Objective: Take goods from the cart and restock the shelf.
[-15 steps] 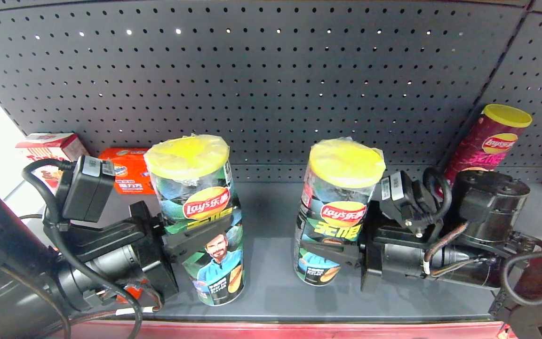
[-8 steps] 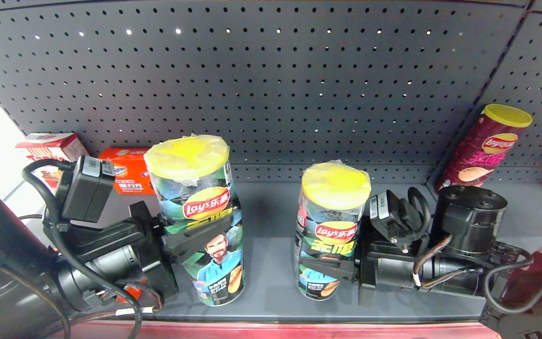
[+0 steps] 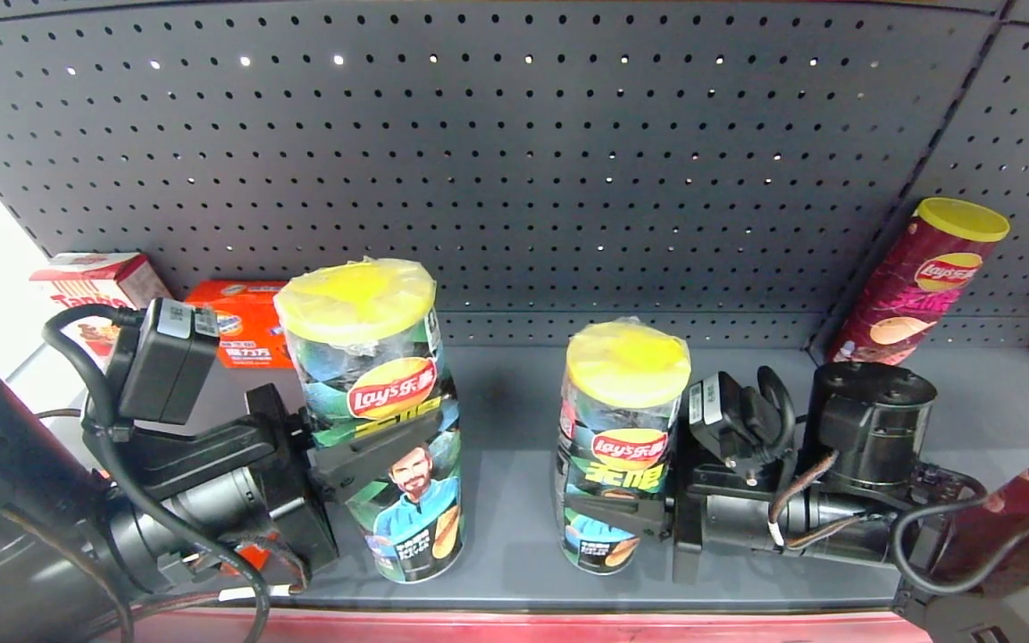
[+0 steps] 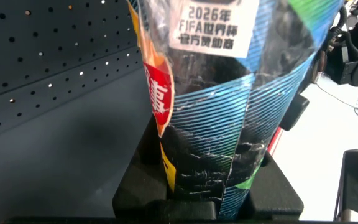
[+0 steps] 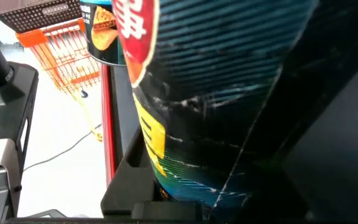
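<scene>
Two tall chip cans with yellow lids and clear wrap stand upright over the grey shelf [image 3: 506, 429]. My left gripper [image 3: 379, 451] is shut on the left can [image 3: 370, 375] at mid-height, near the shelf's front edge. In the left wrist view that can [image 4: 229, 106] rises from between the left gripper's [image 4: 210, 190] jaws. My right gripper [image 3: 611, 511] is shut on the low part of the right can [image 3: 623, 420], whose base is at or just above the shelf. The right wrist view has this can [image 5: 229, 106] close up, clamped in the right gripper [image 5: 210, 196].
A pegboard wall backs the shelf. A red box [image 3: 95, 281] and an orange box [image 3: 242, 321] sit at the back left. A maroon chip can [image 3: 925, 277] leans at the back right. A red strip [image 3: 514, 625] edges the front. An orange cart [image 5: 61, 53] stands off the shelf.
My right arm has come down and slightly left with its can, bringing the can's base to the shelf. The left arm and its can have stayed put.
</scene>
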Motion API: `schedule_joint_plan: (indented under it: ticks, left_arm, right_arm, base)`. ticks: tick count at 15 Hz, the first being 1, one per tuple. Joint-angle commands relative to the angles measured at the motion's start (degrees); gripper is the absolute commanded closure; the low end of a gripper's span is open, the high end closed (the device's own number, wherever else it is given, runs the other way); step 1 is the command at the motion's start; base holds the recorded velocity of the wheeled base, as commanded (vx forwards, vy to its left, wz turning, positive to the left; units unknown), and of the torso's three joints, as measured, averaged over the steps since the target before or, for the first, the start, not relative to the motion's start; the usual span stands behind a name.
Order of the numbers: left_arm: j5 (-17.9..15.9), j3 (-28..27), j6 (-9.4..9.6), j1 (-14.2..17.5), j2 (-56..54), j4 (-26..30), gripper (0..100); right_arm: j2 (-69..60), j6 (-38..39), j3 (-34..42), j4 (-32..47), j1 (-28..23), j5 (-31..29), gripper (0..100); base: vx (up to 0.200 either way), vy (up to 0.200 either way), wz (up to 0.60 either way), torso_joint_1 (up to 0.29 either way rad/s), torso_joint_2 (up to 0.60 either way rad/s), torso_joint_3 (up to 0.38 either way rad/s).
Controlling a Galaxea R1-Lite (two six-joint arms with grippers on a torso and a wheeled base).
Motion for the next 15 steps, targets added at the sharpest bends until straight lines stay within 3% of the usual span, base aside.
schedule_joint_plan:
  ticks: [1, 8, 15]
  left_arm:
    - [0.1, 0.1, -0.04, 0.0, 0.0, 0.0, 100]
    - [0.1, 0.1, -0.04, 0.0, -0.1, 0.0, 100]
    - [0.1, 0.0, 0.05, 0.0, -0.1, 0.0, 100]
  right_arm:
    - [0.3, -0.9, 0.4, 0.2, 0.0, -0.4, 0]
    - [-2.6, -1.1, 2.2, 0.2, -0.4, -0.8, 0]
    - [-7.0, -1.2, 9.2, 0.2, -0.4, -0.8, 0]
  base:
    - [0.0, 0.0, 0.0, 0.0, 0.0, 0.0]
    - [0.0, 0.0, 0.0, 0.0, 0.0, 0.0]
    - [0.0, 0.0, 0.0, 0.0, 0.0, 0.0]
